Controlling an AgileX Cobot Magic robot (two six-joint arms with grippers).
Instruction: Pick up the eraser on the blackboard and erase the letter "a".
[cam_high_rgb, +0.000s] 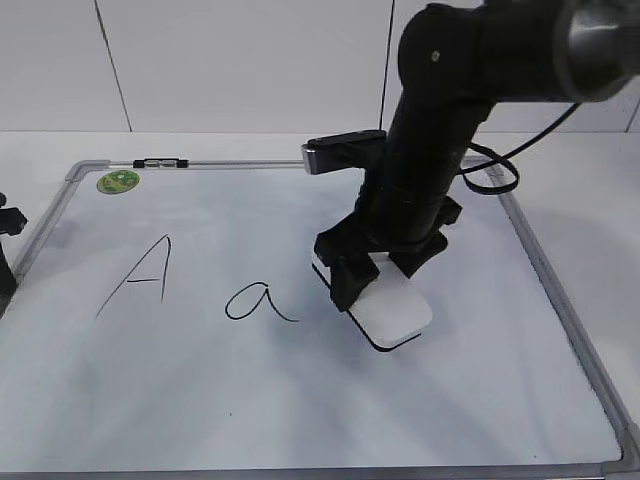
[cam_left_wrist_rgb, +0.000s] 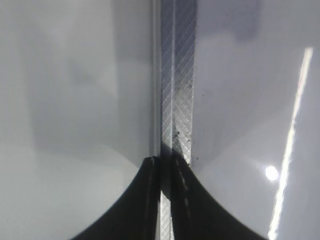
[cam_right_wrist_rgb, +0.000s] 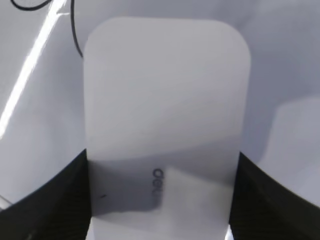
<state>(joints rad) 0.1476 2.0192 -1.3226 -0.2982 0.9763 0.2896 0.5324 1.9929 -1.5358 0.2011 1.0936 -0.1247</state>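
Note:
The white eraser (cam_high_rgb: 396, 312) lies on the blackboard (cam_high_rgb: 300, 400), right of the cursive letter "a" (cam_high_rgb: 256, 300). My right gripper (cam_high_rgb: 378, 276) straddles the eraser's near end with a finger against each long side. In the right wrist view the eraser (cam_right_wrist_rgb: 165, 100), with its small grey lettering, fills the space between the fingers of the right gripper (cam_right_wrist_rgb: 162, 172). My left gripper (cam_left_wrist_rgb: 165, 162) is shut and empty above the board's grey metal frame (cam_left_wrist_rgb: 177, 100). In the exterior view it barely shows at the left edge (cam_high_rgb: 6, 245).
A capital "A" (cam_high_rgb: 145, 272) is drawn left of the "a". A round green sticker (cam_high_rgb: 118, 182) and a small black clip (cam_high_rgb: 160, 162) sit at the board's top left. A black cable (cam_high_rgb: 500, 172) loops behind the right arm.

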